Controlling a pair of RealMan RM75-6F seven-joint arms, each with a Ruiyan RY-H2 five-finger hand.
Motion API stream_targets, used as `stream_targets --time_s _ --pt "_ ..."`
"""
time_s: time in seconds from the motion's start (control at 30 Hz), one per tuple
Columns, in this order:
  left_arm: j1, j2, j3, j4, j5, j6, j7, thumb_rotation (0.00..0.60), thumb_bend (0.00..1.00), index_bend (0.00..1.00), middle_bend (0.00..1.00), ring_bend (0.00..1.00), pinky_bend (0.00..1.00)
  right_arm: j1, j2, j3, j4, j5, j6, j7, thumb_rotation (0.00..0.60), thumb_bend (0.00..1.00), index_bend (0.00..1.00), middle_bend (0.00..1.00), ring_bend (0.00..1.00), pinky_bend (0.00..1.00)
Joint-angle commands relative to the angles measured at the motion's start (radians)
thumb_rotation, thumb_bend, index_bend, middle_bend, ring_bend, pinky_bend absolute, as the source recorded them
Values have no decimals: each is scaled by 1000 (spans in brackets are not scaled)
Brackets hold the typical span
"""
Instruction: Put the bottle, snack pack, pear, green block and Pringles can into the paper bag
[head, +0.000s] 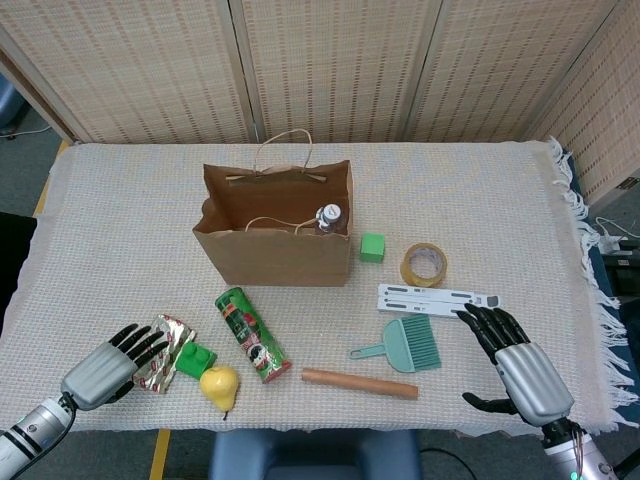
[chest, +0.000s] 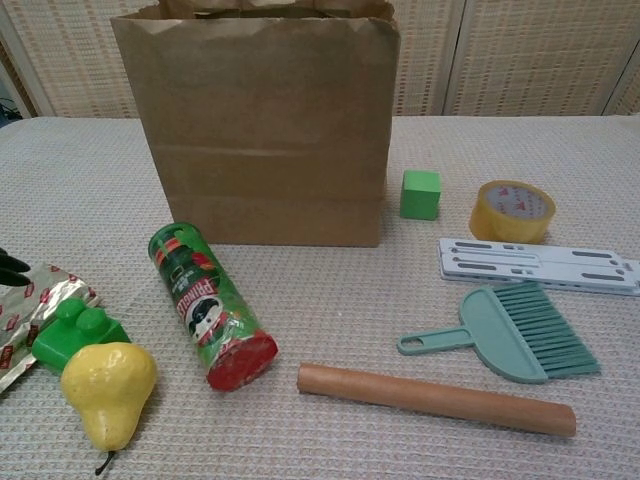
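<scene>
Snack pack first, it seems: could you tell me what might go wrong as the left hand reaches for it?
The left hand is at the snack pack, but a green toy brick overlaps its edge with the pear against it; lifting the pack could tip the brick and roll the pear off the near table edge. The foil is flat, so fingers may slip.

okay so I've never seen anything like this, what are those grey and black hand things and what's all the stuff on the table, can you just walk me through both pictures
Those are two robot hands on arms. The head view looks down from above; the chest view looks across the table from low down. The left hand reaches over the snack pack, apparently holding nothing. The right hand hovers open near a white strip. A paper bag stands with a bottle inside. Lying around it: Pringles can, pear, green block, green cube, tape, brush, wooden rod.
</scene>
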Motion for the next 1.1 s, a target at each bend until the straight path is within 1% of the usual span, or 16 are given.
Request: stream_targets --time_s 0.03,0.3,0.53,0.93,1.1 --pt "14 -26 4 36 -23 14 -17 600 371 0 0 0 77 1 -2 -2 -1 1 -4 -6 600 3 0 0 0 0" --pt "30 -63 25 114 -44 32 -47 600 372 0 0 0 74 -6 -2 -3 -5 -6 10 -9 600 2 0 0 0 0" --pt "50 -78 35 123 -67 53 -67 600 372 0 0 0 74 -2 -6 -1 -3 6 1 -14 600 3 0 0 0 0" --pt "35 -151 34 123 -89 12 -22 600 372 0 0 0 73 -6 1 -4 -5 -10 11 -4 600 3 0 0 0 0" --pt "22 -179 26 129 -103 -9 -7 600 371 0 0 0 74 -6 0 -5 -6 -12 10 -5 600 3 0 0 0 0"
